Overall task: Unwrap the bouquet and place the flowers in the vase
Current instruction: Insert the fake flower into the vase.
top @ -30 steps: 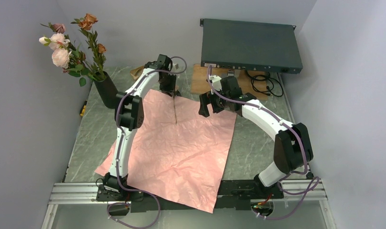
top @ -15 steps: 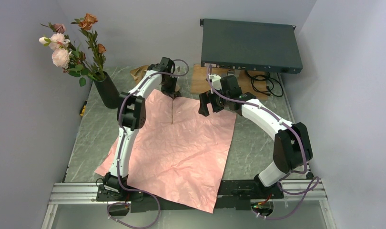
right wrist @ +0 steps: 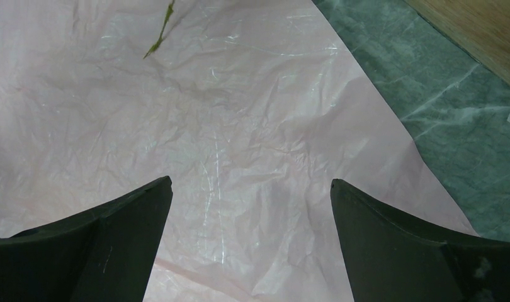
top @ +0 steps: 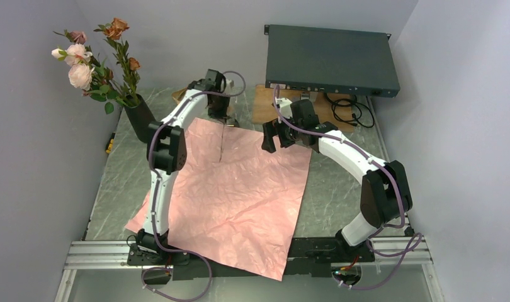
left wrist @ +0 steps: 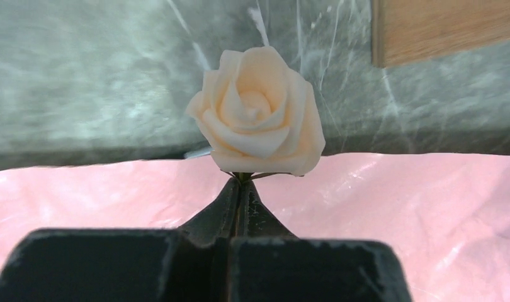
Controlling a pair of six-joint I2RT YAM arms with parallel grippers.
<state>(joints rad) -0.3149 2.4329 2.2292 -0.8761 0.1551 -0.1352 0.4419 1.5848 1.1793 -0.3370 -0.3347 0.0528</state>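
Now we have clenched our left end effector (left wrist: 240, 184) on the cream rose (left wrist: 255, 113) at the far edge of the pink paper (top: 240, 189); our right end effector (right wrist: 249, 189) hangs released; the vase (top: 139, 121) waits far left

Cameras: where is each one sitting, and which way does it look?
Top external: above and behind the arms, looking down at the pink paper and vase; both arms show.
Left wrist: on the left arm, looking along its shut left pincer at a cream rose.
Right wrist: on the right arm, looking down past its open right pincer at the paper.
Shared: the paper shows in all three; a green stem in the top and right wrist views.
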